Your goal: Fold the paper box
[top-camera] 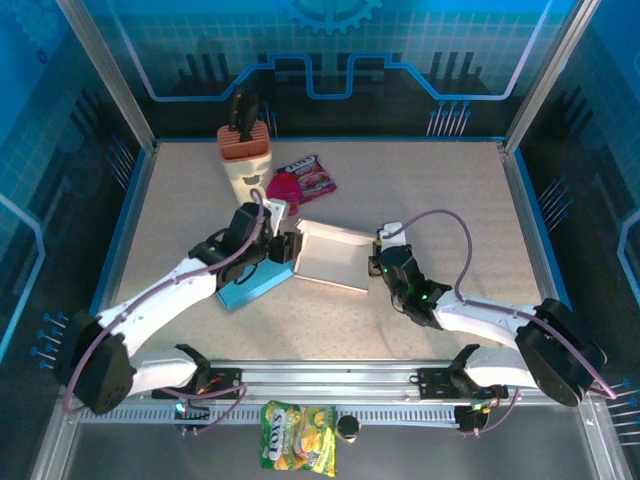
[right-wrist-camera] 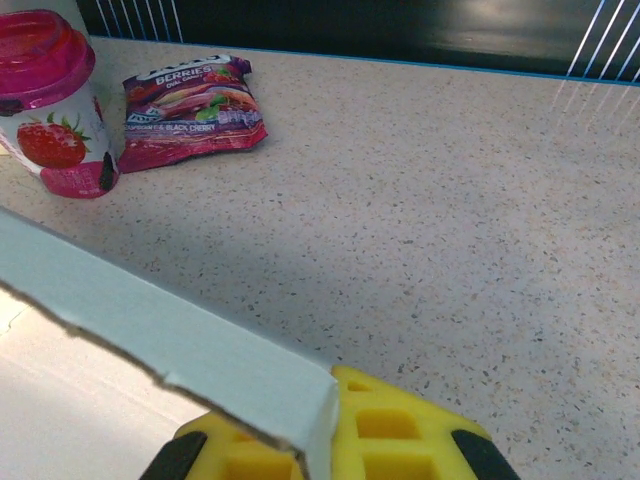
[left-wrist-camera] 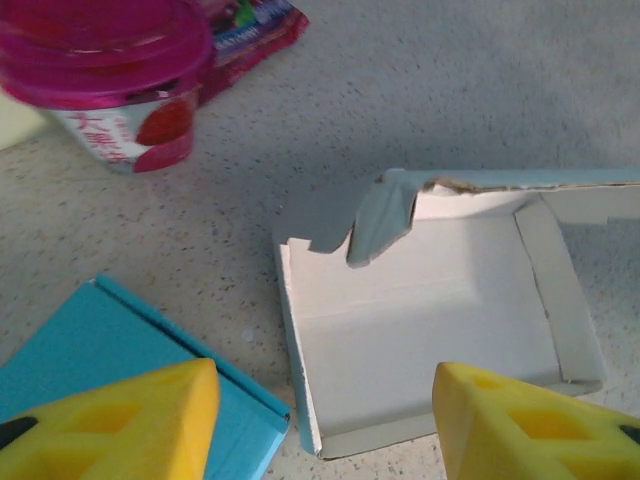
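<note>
The paper box (top-camera: 335,262) sits open-side up near the middle of the speckled surface (top-camera: 440,180), between your two arms. It is a shallow white tray with low walls standing.

Your left pincer (top-camera: 288,248) is at the tray's left side with its jaws well apart, holding nothing. From its wrist camera the two yellow fingers (left-wrist-camera: 140,420) straddle the near wall of the box (left-wrist-camera: 430,320); you cannot tell whether either one touches it. In that same view one far corner flap is crumpled and bent inward, and the far wall's top edge looks ragged.

Your right pincer (top-camera: 379,262) is at the tray's right side, closed down on one wall. In its wrist view the thin cardboard wall (right-wrist-camera: 150,340) runs straight in between the yellow pads (right-wrist-camera: 400,435).

A blue flap (top-camera: 250,288) lies flat beside the tray under your left arm; whether it is joined to the tray is not clear.

Beyond the box stand a strawberry yogurt cup (top-camera: 283,187) and a berries pouch (top-camera: 315,175), both apart from it.
</note>
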You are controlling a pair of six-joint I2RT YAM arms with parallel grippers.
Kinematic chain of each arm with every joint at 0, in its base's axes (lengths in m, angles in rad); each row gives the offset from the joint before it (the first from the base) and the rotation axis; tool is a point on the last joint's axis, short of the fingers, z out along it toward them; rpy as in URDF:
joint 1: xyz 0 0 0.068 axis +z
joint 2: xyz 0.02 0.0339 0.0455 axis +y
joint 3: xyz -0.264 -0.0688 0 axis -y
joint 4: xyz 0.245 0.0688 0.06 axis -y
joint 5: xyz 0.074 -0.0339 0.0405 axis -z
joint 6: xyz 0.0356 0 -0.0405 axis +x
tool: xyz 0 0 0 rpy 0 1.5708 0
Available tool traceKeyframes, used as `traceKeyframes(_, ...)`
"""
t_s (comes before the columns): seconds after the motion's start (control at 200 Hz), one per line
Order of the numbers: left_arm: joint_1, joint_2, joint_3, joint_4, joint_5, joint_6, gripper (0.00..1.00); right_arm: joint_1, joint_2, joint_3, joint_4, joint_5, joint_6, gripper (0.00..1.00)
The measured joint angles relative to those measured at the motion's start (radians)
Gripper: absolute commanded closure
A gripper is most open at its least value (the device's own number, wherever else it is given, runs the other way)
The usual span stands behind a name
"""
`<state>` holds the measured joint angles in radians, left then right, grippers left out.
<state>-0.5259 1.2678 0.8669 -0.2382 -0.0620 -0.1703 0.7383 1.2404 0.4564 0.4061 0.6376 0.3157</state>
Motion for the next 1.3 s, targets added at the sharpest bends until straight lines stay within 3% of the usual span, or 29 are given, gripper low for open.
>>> traceKeyframes(0.16, 0.006, 0.119, 0.042, 0.004, 0.055, 0.095, 0.41, -0.023, 0.001, 0.025, -0.027, -0.056, -0.007, 1.0)
traceKeyframes(0.52, 0.027, 0.166, 0.045, 0.075, 0.003, 0.181, 0.48, -0.057, 0.025, 0.05, -0.051, -0.149, -0.023, 1.0)
traceKeyframes(0.625, 0.031, 0.188, 0.052, 0.089, -0.001, 0.203, 0.57, -0.062, 0.031, 0.058, -0.056, -0.168, -0.029, 1.0)
traceKeyframes(0.78, 0.035, 0.216, 0.056, 0.094, 0.0, 0.219, 0.85, -0.066, 0.037, 0.067, -0.059, -0.18, -0.03, 1.0)
traceKeyframes(1.035, 0.038, 0.229, 0.062, 0.093, -0.001, 0.213, 0.78, -0.074, 0.052, 0.091, -0.08, -0.187, -0.029, 1.0)
traceKeyframes(1.161, 0.038, 0.229, 0.062, 0.087, -0.005, 0.2, 0.83, -0.074, 0.056, 0.101, -0.093, -0.187, -0.029, 1.0)
traceKeyframes(1.301, 0.038, 0.229, 0.062, 0.084, -0.016, 0.196, 1.0, -0.074, 0.056, 0.109, -0.102, -0.198, -0.029, 1.0)
